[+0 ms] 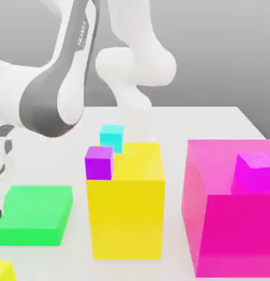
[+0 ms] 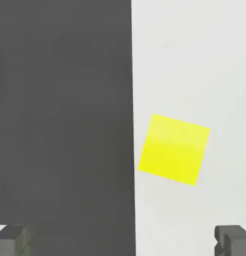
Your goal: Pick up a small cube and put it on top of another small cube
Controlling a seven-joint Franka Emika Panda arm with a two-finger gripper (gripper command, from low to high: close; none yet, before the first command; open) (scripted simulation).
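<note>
Two fingers spread wide on the tool (image 2: 123,242), nothing between them, and there's the small yellow cube (image 2: 174,149) on the white surface (image 2: 195,60)!

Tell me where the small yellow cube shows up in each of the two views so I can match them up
Exterior view: the small yellow cube is at the bottom left corner, partly cut off by the picture's edge.
Hand view: it is just off the middle, whole, near the table's edge.
Shared landmark: the pale tabletop under the cube.
</note>
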